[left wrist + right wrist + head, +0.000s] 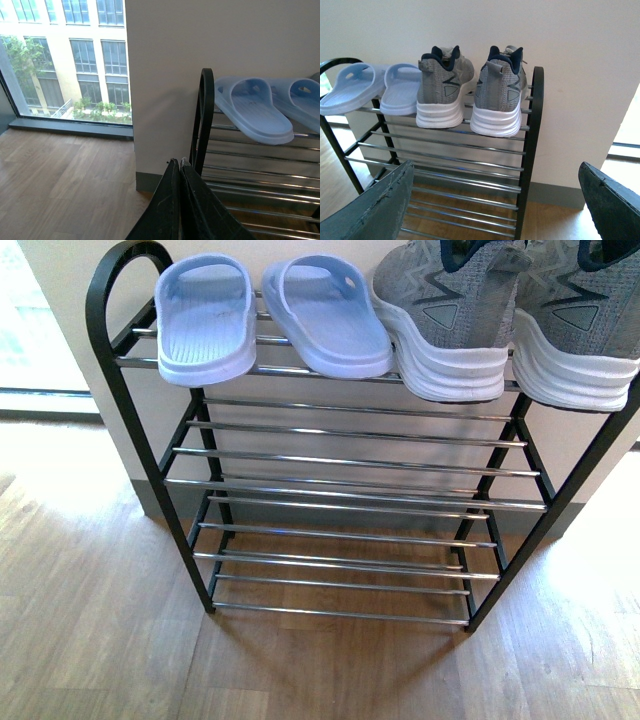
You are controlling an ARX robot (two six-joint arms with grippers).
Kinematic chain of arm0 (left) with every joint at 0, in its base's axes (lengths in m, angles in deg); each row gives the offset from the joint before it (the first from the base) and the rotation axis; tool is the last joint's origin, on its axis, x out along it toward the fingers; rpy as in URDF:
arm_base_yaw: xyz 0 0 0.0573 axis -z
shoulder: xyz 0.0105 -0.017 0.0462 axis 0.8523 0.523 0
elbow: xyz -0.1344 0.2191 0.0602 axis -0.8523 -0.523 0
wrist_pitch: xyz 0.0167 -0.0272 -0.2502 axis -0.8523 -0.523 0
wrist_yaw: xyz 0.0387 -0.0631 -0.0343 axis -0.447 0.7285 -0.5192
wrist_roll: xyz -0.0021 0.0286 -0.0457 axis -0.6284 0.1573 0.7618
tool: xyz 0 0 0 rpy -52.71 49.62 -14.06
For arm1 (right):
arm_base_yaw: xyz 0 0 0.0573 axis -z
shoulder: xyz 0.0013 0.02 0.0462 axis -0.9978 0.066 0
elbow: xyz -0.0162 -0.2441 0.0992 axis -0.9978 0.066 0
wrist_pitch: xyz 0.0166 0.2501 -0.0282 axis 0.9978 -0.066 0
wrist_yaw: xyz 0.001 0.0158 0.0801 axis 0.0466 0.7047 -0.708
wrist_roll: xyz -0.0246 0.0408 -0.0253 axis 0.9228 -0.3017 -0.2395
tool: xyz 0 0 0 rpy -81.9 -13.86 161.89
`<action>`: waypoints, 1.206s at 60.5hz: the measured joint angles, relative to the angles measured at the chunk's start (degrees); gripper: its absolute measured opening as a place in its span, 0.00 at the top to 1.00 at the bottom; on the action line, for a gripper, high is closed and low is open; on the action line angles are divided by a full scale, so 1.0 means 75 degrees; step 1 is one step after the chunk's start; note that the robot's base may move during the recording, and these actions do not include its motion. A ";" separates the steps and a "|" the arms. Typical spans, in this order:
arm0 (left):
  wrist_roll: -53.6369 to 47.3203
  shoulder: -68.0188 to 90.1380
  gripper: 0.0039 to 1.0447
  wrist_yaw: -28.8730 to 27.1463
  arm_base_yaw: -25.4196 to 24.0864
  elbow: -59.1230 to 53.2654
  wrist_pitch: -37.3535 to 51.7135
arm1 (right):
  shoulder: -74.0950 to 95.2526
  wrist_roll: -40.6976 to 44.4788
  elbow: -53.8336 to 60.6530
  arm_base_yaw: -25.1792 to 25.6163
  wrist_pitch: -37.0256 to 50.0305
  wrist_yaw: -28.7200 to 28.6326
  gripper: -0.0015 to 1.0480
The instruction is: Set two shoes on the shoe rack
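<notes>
Shoes (330, 315) heels outward; toes toward wall.

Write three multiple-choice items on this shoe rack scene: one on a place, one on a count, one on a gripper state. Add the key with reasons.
1. Where do the grey knit sneakers with white soles stand?
A. On the wood floor
B. On the top tier of the black-framed, silver-barred shoe rack
C. On the lowest tier

2. How many shoes are on the rack?
A. Two
B. Three
C. Four

3. How are the grippers set?
A. Left gripper shut, right gripper open
B. Both open
C. Left open, right shut

Key: 1 B, their soles rest on the top bars beside the pale-blue rubber slides. 2 C, two slides and two sneakers. 3 A, the left fingers meet; the right fingers stand wide apart.
</notes>
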 joint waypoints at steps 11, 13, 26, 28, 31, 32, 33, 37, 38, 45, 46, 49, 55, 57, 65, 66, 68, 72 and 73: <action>-0.0003 -0.0399 0.99 -0.0003 -0.0006 -0.0189 -0.0117 | 0.0000 0.0000 0.0000 0.0000 0.0000 0.0003 0.09; -0.0003 -0.0463 0.99 -0.0003 -0.0006 -0.0189 -0.0189 | 0.0000 0.0000 0.0000 0.0000 0.0000 -0.0003 0.09; -0.0003 -0.0933 0.99 -0.0003 -0.0006 -0.0189 -0.0673 | 0.0000 0.0000 0.0000 0.0000 0.0000 0.0000 0.09; -0.0003 -0.1311 0.99 0.0000 -0.0006 -0.0189 -0.1174 | 0.0000 0.0000 0.0000 0.0000 0.0000 -0.0003 0.09; -0.0003 -0.1982 0.99 0.0000 -0.0006 -0.0189 -0.1944 | 0.0000 0.0000 0.0000 0.0000 0.0000 0.0000 0.09; -0.0003 -0.2037 0.99 0.0000 -0.0006 -0.0189 -0.1967 | 0.0000 0.0000 0.0000 0.0000 0.0000 0.0000 0.09; -0.0003 -0.2136 0.99 0.0000 -0.0006 -0.0189 -0.1988 | 0.0000 0.0000 0.0000 0.0000 0.0000 -0.0003 0.09; -0.0003 -0.2162 0.99 -0.0003 -0.0012 -0.0189 -0.2046 | 0.0000 0.0000 0.0000 0.0000 0.0000 -0.0017 0.09; -0.0003 -0.2162 0.99 -0.0003 -0.0012 -0.0189 -0.2043 | 0.0003 0.0000 0.0000 0.0000 0.0000 -0.0015 0.09; -0.0003 -0.2168 0.99 -0.0003 -0.0012 -0.0189 -0.2043 | 0.0000 0.0000 0.0000 0.0000 0.0000 -0.0017 0.09; -0.0003 -0.2168 0.99 0.0000 -0.0012 -0.0189 -0.2043 | 0.0000 0.0000 0.0000 0.0000 0.0000 -0.0017 0.09; -0.0003 -0.2168 0.99 -0.0003 -0.0012 -0.0189 -0.2043 | 0.0000 0.0000 0.0000 0.0000 0.0000 -0.0017 0.09; -0.0003 -0.2168 0.99 0.0000 -0.0012 -0.0189 -0.2043 | 0.0000 0.0000 0.0000 0.0000 0.0000 -0.0017 0.09; -0.0003 -0.2168 0.99 0.0000 -0.0012 -0.0189 -0.2043 | 0.0000 0.0000 0.0000 0.0000 0.0000 -0.0017 0.09; -0.0003 -0.2171 0.77 0.0000 -0.0012 -0.0189 -0.2043 | 0.0000 0.0000 0.0000 0.0000 0.0000 -0.0017 0.09; -0.0003 -0.2171 0.71 -0.0003 -0.0012 -0.0189 -0.2043 | 0.0000 0.0000 0.0000 0.0000 0.0000 -0.0017 0.09; -0.0003 -0.2171 0.63 0.0000 -0.0012 -0.0189 -0.2043 | 0.0000 0.0000 0.0000 0.0000 0.0000 -0.0017 0.09; -0.0003 -0.2171 0.51 0.0000 -0.0012 -0.0189 -0.2043 | 0.0000 0.0000 0.0000 0.0000 0.0000 -0.0017 0.09; -0.0003 -0.2171 0.49 -0.0003 -0.0012 -0.0189 -0.2043 | 0.0000 0.0000 0.0000 0.0000 0.0000 -0.0017 0.09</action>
